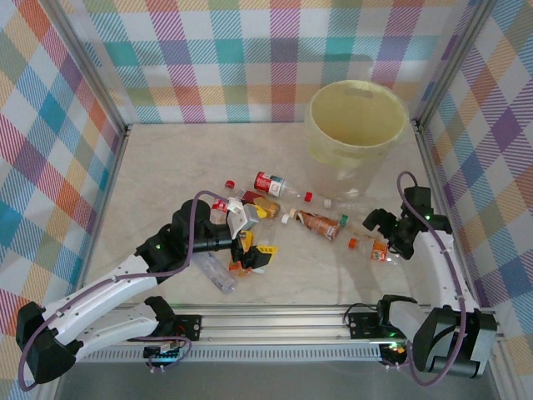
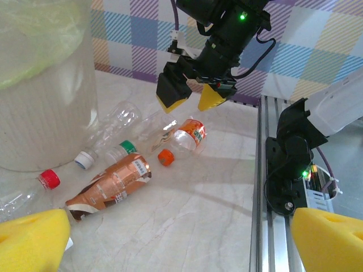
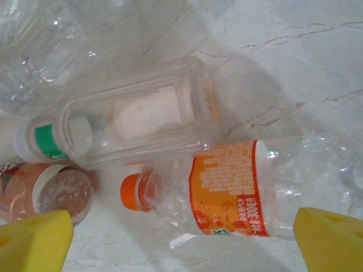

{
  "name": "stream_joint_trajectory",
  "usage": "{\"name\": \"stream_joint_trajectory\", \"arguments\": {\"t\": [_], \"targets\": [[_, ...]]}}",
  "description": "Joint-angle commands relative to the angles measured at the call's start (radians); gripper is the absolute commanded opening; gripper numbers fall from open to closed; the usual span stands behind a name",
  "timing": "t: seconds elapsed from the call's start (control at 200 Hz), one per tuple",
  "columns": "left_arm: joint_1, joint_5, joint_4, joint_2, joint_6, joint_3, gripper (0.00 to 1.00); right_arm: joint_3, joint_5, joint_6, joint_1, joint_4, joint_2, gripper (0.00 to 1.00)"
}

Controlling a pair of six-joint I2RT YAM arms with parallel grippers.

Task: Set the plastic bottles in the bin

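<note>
Top view, bottles: the plastic bottles (image 1: 321, 223) lie scattered on the tabletop (image 1: 166, 167) on the near side of the bin (image 1: 329, 143).
Top view, left hand: the left hand (image 1: 265, 232) is released and high above the bottles at the bin's near left.
Left wrist view, right hand: the right hand (image 2: 193, 102) is spread and grasping nothing. It is poised over the orange-label bottle (image 2: 190, 135), probably lining up a grasp.
Right wrist view, label: orange with blurred white print, perhaps "300". The bottle lies on its side, framed by the yellow pads (image 3: 34, 241) and touching neither, beside a green-banded clear bottle (image 3: 136, 119).
</note>
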Motion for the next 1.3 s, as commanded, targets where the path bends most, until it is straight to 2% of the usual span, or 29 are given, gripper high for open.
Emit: {"name": "stream_joint_trajectory", "arguments": {"t": [0.0,0.145,0.39,0.61,0.75,0.85,1.04,1.295], "targets": [[-0.012,0.015,-0.005,-0.004,0.019,0.035,1.00,-0.021,-0.030,-0.023,-0.012,0.048,0.004,1.00],[-0.012,0.016,-0.008,-0.007,0.024,0.037,1.00,-0.042,-0.005,-0.018,-0.011,0.065,0.021,1.00],[-0.012,0.018,-0.013,-0.009,0.025,0.039,1.00,-0.081,-0.053,0.002,0.005,0.075,0.010,0.99],[-0.012,0.022,-0.013,-0.003,0.024,0.041,1.00,-0.116,-0.054,0.106,0.155,0.030,-0.090,0.98],[-0.012,0.027,-0.013,-0.001,0.024,0.043,1.00,-0.104,-0.002,0.196,0.299,-0.028,-0.173,0.97],[-0.012,0.028,-0.011,0.001,0.024,0.043,1.00,-0.083,0.014,0.216,0.351,-0.065,-0.231,0.97],[-0.012,0.034,-0.012,0.004,0.021,0.043,1.00,-0.038,0.114,0.145,0.366,-0.108,-0.197,0.98],[-0.012,0.030,-0.016,0.004,0.024,0.043,1.00,-0.021,0.192,0.072,0.336,0.018,-0.111,1.00]]}}
